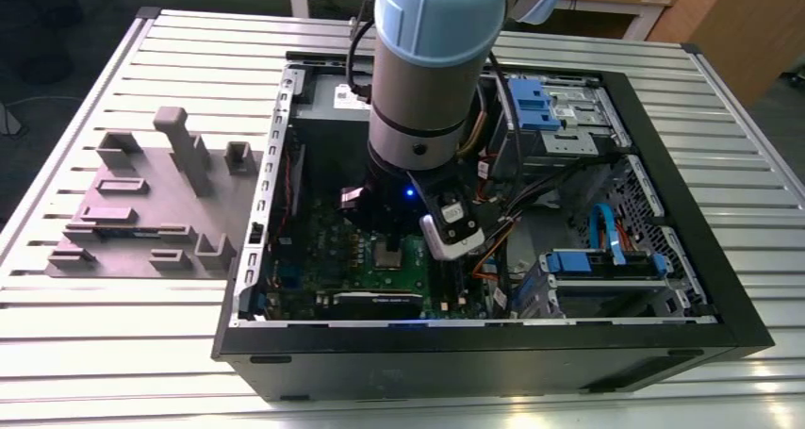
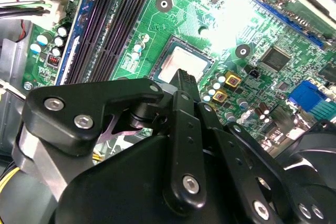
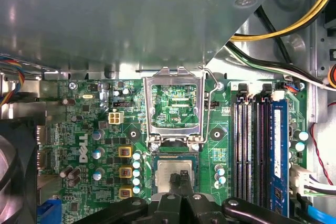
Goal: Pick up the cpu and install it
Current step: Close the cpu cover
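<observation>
The jaws are clenched shut. In both wrist views their tips sit right over the cpu (image 3: 165, 174), which lies flat in its socket on the green board (image 3: 215, 129). The socket's metal lid (image 3: 173, 139) stands open. The board is inside a black computer case (image 1: 503, 354) on the tabletop (image 1: 126, 354).

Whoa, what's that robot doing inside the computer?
A robot arm is reaching down into an open computer case that lies on a slatted table. Its end effector sits right over the cpu, the silvery square chip, which appears to lie in its socket on the green motherboard. The socket's metal hold-down frame is flipped open, so the chip isn't locked in yet.
</observation>
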Robot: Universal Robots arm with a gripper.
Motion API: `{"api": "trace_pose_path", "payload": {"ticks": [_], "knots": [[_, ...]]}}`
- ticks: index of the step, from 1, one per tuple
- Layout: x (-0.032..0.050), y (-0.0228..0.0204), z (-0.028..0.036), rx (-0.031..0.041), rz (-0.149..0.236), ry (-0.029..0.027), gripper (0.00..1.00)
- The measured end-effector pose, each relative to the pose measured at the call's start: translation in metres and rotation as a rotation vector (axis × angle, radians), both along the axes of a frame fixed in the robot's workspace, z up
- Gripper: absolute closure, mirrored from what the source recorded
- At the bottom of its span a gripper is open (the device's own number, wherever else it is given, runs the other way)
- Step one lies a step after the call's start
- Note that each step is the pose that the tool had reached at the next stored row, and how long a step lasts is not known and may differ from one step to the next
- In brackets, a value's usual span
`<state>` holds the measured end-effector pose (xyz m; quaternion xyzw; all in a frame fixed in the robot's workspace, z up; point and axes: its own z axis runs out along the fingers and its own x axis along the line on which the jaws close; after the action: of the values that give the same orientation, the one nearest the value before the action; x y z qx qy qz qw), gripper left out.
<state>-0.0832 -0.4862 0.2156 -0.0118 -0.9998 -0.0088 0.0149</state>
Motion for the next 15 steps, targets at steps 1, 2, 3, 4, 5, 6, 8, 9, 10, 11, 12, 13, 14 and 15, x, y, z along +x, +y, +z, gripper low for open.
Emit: {"api": "trace_pose_path", "payload": {"ticks": [1,2,3,4,5,6,8,9,10,11,12,13,14,15], "knots": [[0.0,0.0,0.0,0.0,0.0,0.0,0.89],[0.0,0.0,0.0001,0.0,0.0,0.0,0.89],[0.0,0.0,0.0006,-0.0004,0.0,0.0002,0.89],[0.0,-0.0001,0.0015,-0.0005,0.0,0.0002,0.89],[0.0,0.0,0.0028,-0.0002,0.0,0.0001,0.89],[0.0,0.0,0.0038,-0.0001,0.0,0.0,0.89],[-0.0001,0.0,0.0059,0.0,0.0,0.0,0.89],[-0.0003,0.0,0.0076,0.0,0.0,0.0,0.89],[-0.0004,0.0,0.0095,0.0002,0.0,-0.0002,0.89],[-0.0005,0.0,0.011,-0.0001,0.0,-0.0001,0.89],[-0.0005,0.0002,0.0124,-0.0007,0.0,-0.0002,0.89],[-0.0005,0.0004,0.0139,-0.001,0.0,-0.0002,0.89],[-0.0005,0.0004,0.0162,-0.0012,0.0,-0.0003,0.89],[-0.0005,0.0005,0.0194,-0.001,0.0,-0.0003,0.89]]}}
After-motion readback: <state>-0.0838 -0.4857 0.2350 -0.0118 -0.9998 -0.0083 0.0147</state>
